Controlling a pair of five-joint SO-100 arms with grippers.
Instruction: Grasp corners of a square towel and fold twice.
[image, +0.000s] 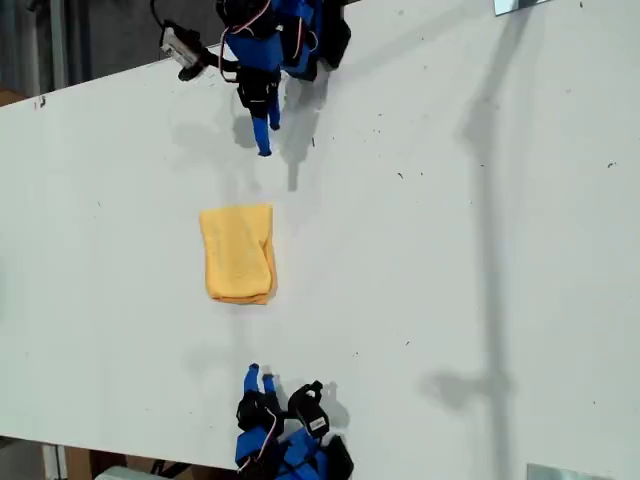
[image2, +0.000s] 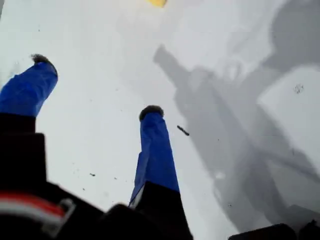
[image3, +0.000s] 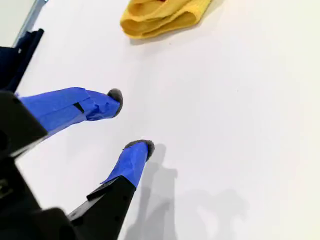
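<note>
The yellow towel (image: 238, 252) lies folded into a small rectangle on the white table (image: 450, 250), left of middle in the exterior view. Its rounded corners (image: 210, 215) rest flat. My first gripper (image2: 97, 87) hangs open, blue-taped fingers (image2: 156, 150) wide apart over bare table, with only a sliver of towel (image2: 158, 2) far ahead. My second gripper (image3: 129, 121) is open too, empty, a short way from the towel's thick folded edge (image3: 160, 17). In the exterior view one arm (image: 262, 125) points at the towel from above and another (image: 258, 378) from below. The wrist views do not settle which is which.
Arm shadows fall on the table beside each gripper. A small camera with a cable (image: 183, 45) sits by the upper arm. The table's far edge (image: 90, 85) runs along the exterior view's upper left. Metal pieces (image: 520, 5) show at that view's right corners.
</note>
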